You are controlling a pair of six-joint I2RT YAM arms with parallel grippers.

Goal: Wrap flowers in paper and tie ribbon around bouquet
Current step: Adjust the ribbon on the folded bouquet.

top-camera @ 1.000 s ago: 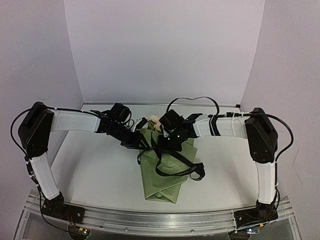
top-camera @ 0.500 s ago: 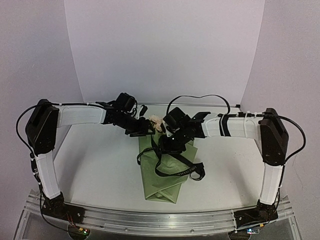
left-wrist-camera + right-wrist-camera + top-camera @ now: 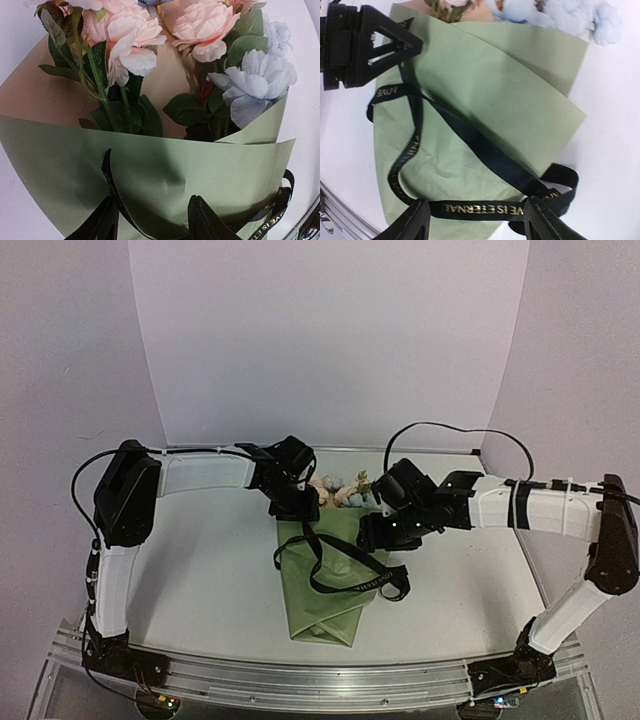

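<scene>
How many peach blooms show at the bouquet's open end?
2 in the left wrist view: one peach bloom left of centre, a second bloom upper right of it. Others may be cut off at the top edge.

Cropped and unreadable parts
We lose the flowers (image 3: 207,25) at twelve o'clock of the left wrist view; from above, the ribbon (image 3: 395,585) lettering is too small for us to read.

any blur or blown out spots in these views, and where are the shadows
Top external: soft even light, lilac-tinted walls, the bouquet small with little fine detail. Left wrist: the flowers fairly sharp, a dark shadow across the paper below them. Right wrist: the ribbon lettering crisp, the table washed out to plain white.
</scene>
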